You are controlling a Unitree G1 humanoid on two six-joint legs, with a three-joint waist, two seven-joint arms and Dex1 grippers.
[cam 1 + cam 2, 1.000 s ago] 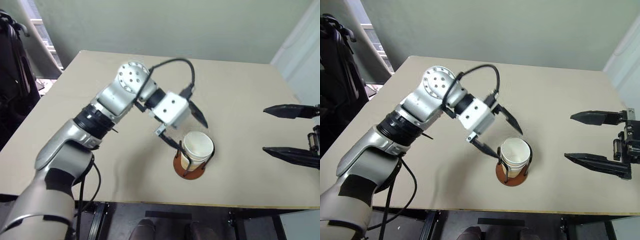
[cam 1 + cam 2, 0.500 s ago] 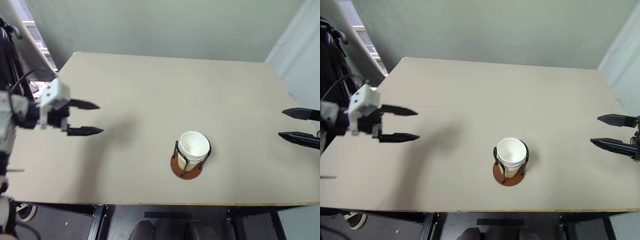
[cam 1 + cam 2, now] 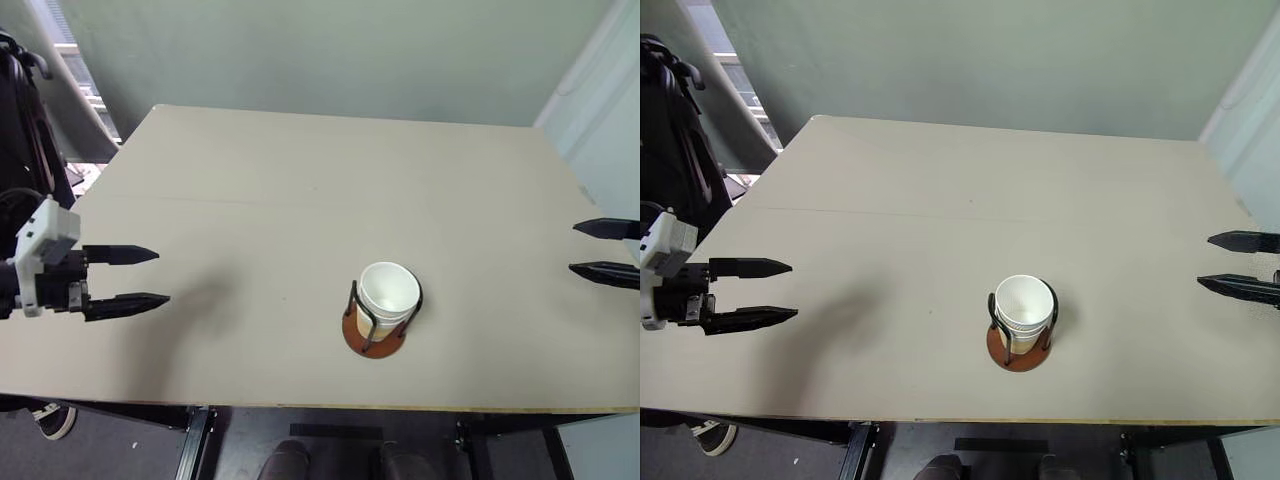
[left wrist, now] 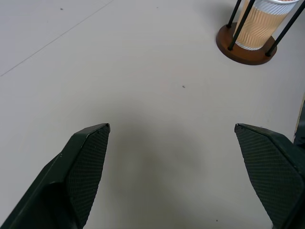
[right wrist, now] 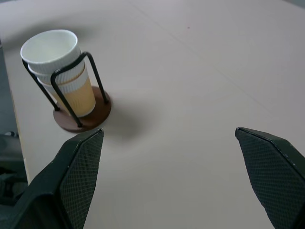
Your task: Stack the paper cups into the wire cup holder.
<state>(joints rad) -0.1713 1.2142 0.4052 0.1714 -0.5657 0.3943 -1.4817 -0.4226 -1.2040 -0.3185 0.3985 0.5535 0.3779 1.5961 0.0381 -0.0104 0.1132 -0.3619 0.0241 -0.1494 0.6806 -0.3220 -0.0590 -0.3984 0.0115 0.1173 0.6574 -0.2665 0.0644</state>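
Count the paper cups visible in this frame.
3, judging by the rolled rims in the right wrist view: all nested in one stack standing inside the wire cup holder near the table's front edge. A further cup hidden deeper in the stack cannot be excluded.

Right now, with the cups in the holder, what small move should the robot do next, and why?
Probably none beyond resting: the paper cups sit nested upright in the wire cup holder, no loose cup lies on the table, and the left pincer and right pincer are open and far from it.
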